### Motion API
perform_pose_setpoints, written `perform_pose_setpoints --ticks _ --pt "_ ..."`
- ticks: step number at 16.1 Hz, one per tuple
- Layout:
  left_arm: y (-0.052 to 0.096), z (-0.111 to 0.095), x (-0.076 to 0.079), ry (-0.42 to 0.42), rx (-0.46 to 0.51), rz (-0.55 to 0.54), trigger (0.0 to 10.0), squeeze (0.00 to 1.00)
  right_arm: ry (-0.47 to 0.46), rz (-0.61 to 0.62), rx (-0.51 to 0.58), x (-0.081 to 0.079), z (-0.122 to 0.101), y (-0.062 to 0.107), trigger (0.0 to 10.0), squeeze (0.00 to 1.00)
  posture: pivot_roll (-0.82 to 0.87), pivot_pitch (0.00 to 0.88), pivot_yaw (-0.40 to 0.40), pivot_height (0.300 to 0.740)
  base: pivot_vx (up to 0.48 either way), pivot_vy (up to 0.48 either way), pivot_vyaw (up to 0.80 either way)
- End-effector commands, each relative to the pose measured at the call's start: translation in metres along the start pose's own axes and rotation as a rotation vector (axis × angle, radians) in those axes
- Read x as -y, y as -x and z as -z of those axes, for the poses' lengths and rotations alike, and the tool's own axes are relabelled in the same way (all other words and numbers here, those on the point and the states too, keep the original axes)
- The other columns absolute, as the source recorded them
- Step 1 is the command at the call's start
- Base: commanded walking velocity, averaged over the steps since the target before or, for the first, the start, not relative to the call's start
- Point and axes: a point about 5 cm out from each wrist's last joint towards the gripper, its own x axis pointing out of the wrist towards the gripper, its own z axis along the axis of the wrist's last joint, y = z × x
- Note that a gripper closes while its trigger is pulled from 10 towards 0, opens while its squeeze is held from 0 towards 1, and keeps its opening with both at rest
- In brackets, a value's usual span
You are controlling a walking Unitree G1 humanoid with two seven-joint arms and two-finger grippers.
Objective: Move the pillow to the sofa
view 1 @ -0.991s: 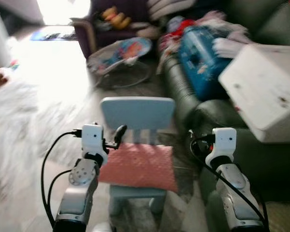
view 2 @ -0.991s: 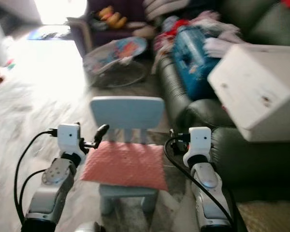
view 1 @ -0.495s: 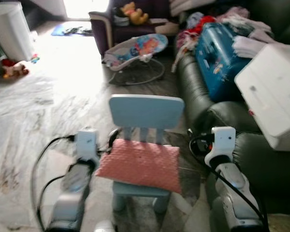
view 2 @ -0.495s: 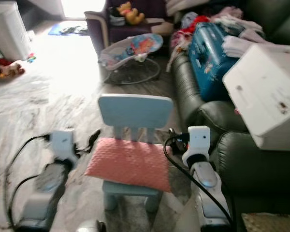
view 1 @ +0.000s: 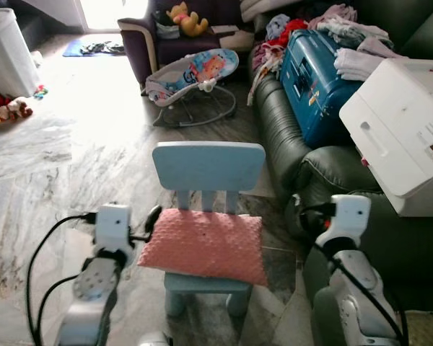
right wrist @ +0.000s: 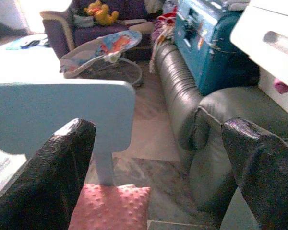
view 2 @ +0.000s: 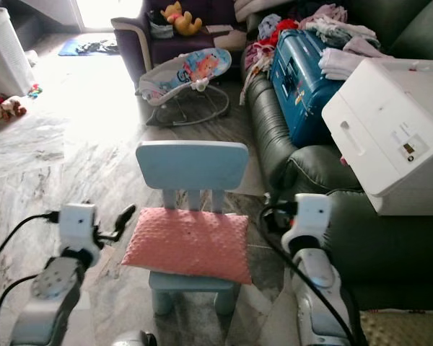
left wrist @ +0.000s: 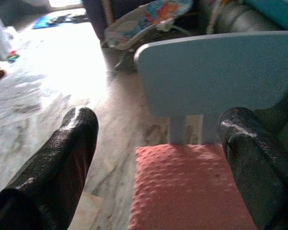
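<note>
A pink dimpled pillow (view 1: 202, 245) lies on the seat of a small light-blue child's chair (view 1: 209, 164) straight ahead. My left gripper (view 1: 153, 216) stands open just off the pillow's left edge, touching nothing; in the left wrist view its fingers (left wrist: 79, 139) frame the pillow (left wrist: 187, 187) and the chair back. My right gripper (view 1: 297, 207) is open off the pillow's right side, between chair and sofa; its fingers (right wrist: 62, 163) frame the chair back and a pillow corner (right wrist: 113, 208). The dark leather sofa (view 1: 325, 169) runs along the right.
The sofa carries a blue suitcase (view 1: 310, 72), a white box (view 1: 404, 122) and piled clothes (view 1: 346, 32). Behind the chair stand a baby bouncer (view 1: 195, 76) and a purple armchair (view 1: 141, 40) with a yellow plush toy. A white bin (view 1: 3, 50) and toys sit far left on marble floor.
The view has shifted and sharpened, so the camera moved. Both grippers now stand slightly further out from the pillow's sides. The pillow still lies on the chair.
</note>
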Motion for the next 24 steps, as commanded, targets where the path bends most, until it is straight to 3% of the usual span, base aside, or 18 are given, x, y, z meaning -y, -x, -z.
perform_pose_setpoints --ticks 1,5,12,14,24 --pt "0.002 -0.005 -0.004 -0.014 0.017 -0.027 10.0 0.0 -0.014 -0.001 -0.011 0.0 0.002 0.005 10.0 0.0 -0.03 0.0 -0.032 0.74 0.0 0.0 0.0" --pt "0.012 0.005 -0.011 -0.008 -0.026 -0.083 10.0 0.0 0.022 -0.042 -0.055 -0.003 0.011 0.013 10.0 0.0 -0.02 0.0 -0.039 0.74 0.0 0.0 0.0" --pt "0.004 -0.012 -0.006 -0.011 0.019 -0.058 10.0 0.0 0.017 -0.03 -0.038 -0.003 0.004 0.006 10.0 0.0 -0.02 0.0 -0.042 0.74 0.0 0.0 0.71" --pt "0.005 -0.005 -0.005 -0.03 -0.022 -0.034 10.0 0.0 -0.004 -0.011 -0.043 -0.002 0.005 0.01 10.0 0.0 -0.03 0.0 -0.04 0.74 0.0 0.0 0.0" --pt "0.003 -0.003 -0.004 -0.026 -0.052 -0.017 10.0 0.0 -0.016 -0.013 -0.064 -0.004 0.01 0.016 10.0 0.0 -0.03 0.0 -0.039 0.74 0.0 0.0 0.0"
